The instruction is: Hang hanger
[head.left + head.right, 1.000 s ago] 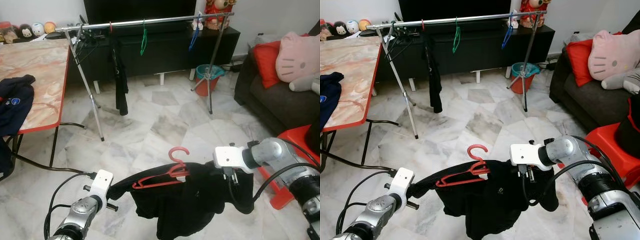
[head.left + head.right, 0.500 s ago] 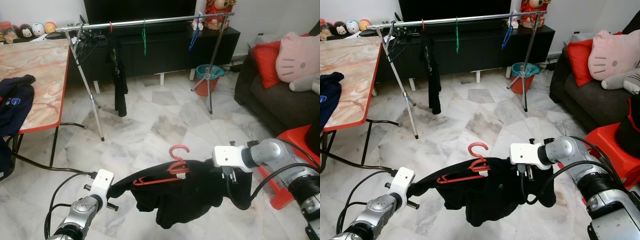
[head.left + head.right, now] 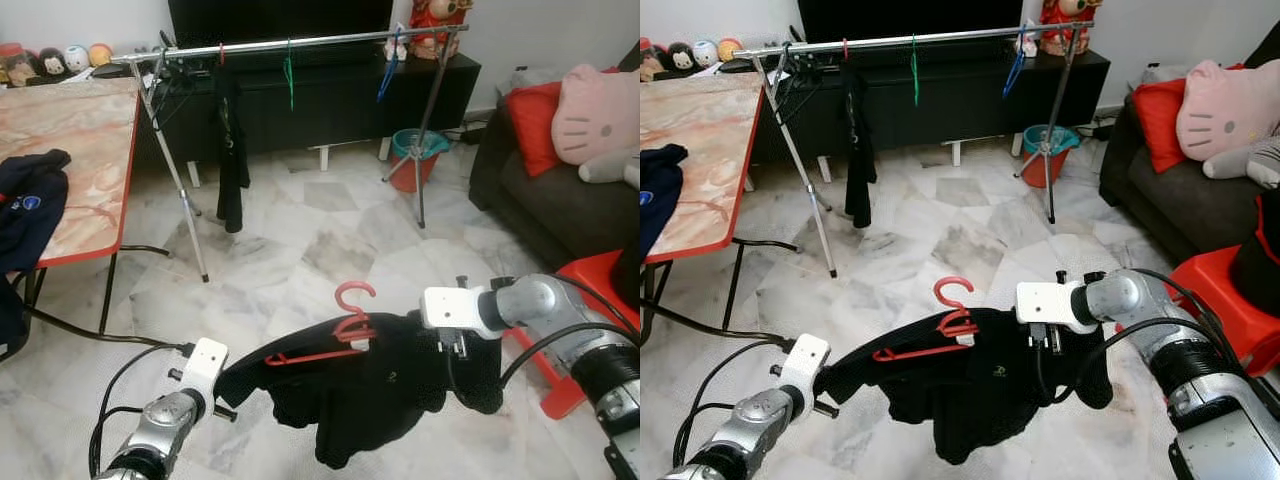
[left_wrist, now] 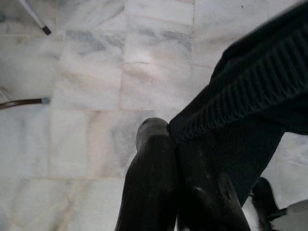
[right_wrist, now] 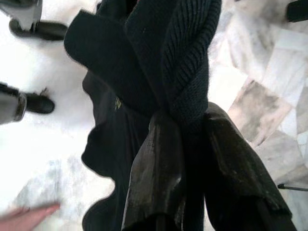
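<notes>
The black garment (image 3: 370,395) with the red hanger (image 3: 335,340) hangs stretched between both jaws — left gripper (image 4: 173,139) clamped on one end, right gripper (image 5: 185,127) on the other.

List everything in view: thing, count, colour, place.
Garment: one, black, held between both hands.
Hanger: one, red, in the garment.
Rack: one, silver, ahead by the TV cabinet.
Rack hangers: green, blue, red, on the rail.
Hung garment: one, black, on the rack.
Table: one, marble-patterned, red-edged, left.
Dark clothing: on the table.
Bucket: one, teal and red, under the rack.
Sofa: dark, right.
Left hand: shut on garment.
Right hand: shut on garment.
</notes>
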Controlling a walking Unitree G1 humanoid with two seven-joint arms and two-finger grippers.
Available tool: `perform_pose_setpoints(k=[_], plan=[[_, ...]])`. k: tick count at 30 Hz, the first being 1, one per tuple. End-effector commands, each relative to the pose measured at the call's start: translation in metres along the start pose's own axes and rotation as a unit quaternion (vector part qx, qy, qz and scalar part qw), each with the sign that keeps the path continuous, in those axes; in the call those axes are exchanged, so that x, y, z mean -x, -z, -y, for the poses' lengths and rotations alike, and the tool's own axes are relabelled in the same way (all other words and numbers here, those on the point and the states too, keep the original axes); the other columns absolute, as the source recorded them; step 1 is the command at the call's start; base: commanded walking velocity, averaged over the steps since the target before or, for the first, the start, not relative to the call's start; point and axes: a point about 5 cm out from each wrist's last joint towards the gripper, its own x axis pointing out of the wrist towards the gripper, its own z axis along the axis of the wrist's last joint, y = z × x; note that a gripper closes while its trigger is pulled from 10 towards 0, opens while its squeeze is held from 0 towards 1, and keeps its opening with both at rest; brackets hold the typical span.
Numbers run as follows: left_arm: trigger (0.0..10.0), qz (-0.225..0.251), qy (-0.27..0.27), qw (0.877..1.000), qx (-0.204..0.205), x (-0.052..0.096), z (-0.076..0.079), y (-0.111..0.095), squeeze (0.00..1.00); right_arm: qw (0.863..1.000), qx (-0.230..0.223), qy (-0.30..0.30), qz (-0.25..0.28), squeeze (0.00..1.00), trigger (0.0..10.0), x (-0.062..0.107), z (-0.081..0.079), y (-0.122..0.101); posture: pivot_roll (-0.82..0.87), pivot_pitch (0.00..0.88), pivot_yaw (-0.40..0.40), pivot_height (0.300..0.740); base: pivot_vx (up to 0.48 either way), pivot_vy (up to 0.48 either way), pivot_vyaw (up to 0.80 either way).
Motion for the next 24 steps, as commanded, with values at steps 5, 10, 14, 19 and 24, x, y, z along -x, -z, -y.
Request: perform_pose_setpoints(k=[5,10,14,19,24], plan=[[10.0,0.048,-0.020,0.998,0.037,0.010,-0.040,-0.035,0.00,0.998,0.017,0.023,-0.054,0.00,0.0,0.008,0.000,0.010,0.07,0.000,-0.008,0.740,0.000,0.000,0.00],[10.0,0.095,0.023,0.995,0.036,0.016,-0.046,-0.071,0.00,0.997,0.024,0.048,-0.063,0.00,0.0,-0.002,0.001,0.001,0.07,0.000,-0.003,0.740,0.000,0.000,0.00],[10.0,0.109,0.050,0.992,0.033,0.020,-0.042,-0.081,0.00,0.996,0.015,0.066,-0.060,0.00,0.0,-0.007,0.002,-0.003,0.08,0.000,-0.002,0.740,0.000,0.000,0.00],[10.0,0.122,0.099,0.987,0.017,0.028,-0.031,-0.097,0.00,0.989,-0.013,0.131,-0.063,0.00,0.0,-0.019,0.008,-0.013,0.08,0.000,-0.004,0.740,0.000,0.000,0.00],[10.0,0.137,0.118,0.984,0.006,0.033,-0.024,-0.112,0.00,0.976,-0.084,0.201,-0.012,0.00,0.0,-0.037,0.017,-0.038,0.09,0.000,-0.001,0.740,0.000,0.000,0.00]])
